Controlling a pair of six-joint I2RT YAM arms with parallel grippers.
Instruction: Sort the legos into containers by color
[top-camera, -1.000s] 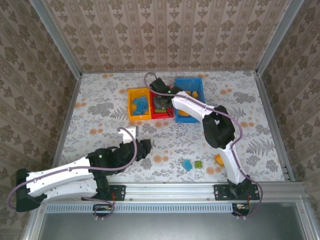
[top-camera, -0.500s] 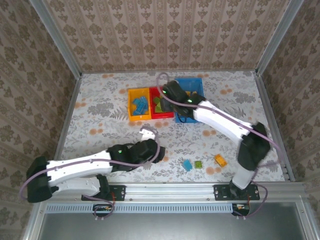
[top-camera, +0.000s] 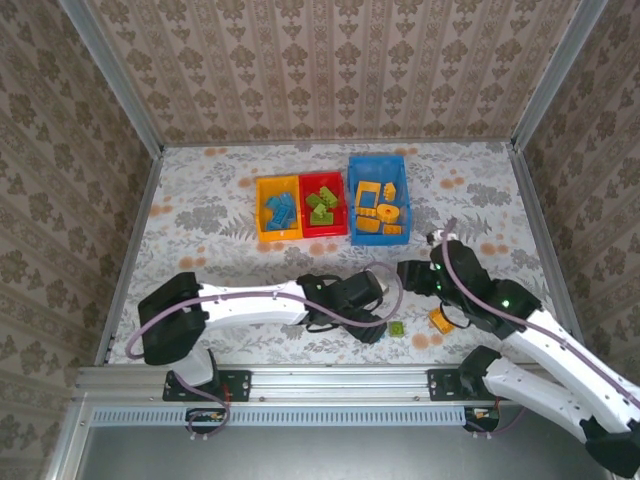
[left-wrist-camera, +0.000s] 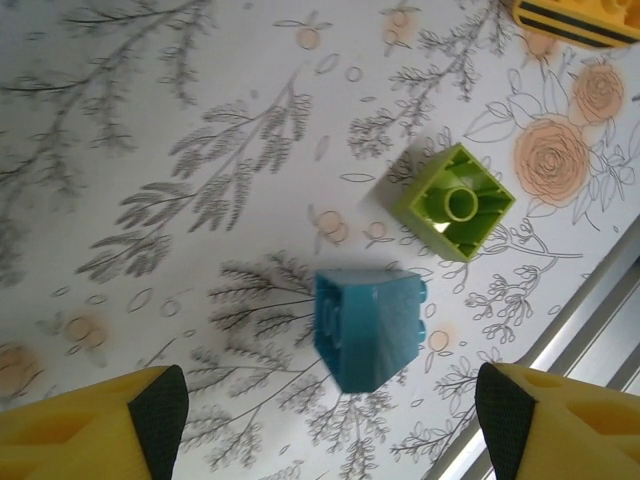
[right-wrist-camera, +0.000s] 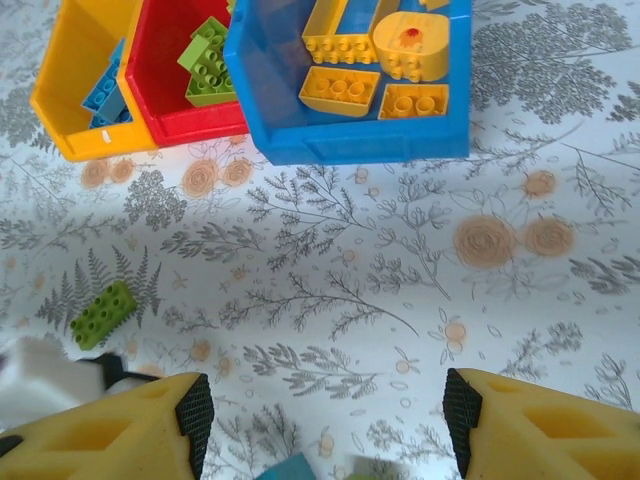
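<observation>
Three bins are set side by side at the far ctr of the table (top-camera: 210, 250), w/ adjacent walls touching. The yellow bin (top-camera: 280, 237), at the left, is loaded w/ blue bricks (top-camera: 280, 208). The red bin (top-camera: 325, 233), in the middle, is loaded w/ green bricks (top-camera: 322, 205). The larger blue bin (top-camera: 378, 240), at the right, is loaded w/ orange-yellow bricks (top-camera: 380, 205).

Loose pieces are seen near the front edge: a blue brick (left-wrist-camera: 368, 330), a green brick (left-wrist-camera: 455, 200) lying studs-down just beside it, and an orange brick (top-camera: 440, 320) further right. A second green brick (right-wrist-camera: 103, 314) is seen on the table in the R wrist view.

The left gripper (left-wrist-camera: 330, 415) is spread wide above the blue brick, w/ nothing clasped. The right gripper (right-wrist-camera: 325, 420) is likewise spread and empty, held over the table on the near side of the bins.
</observation>
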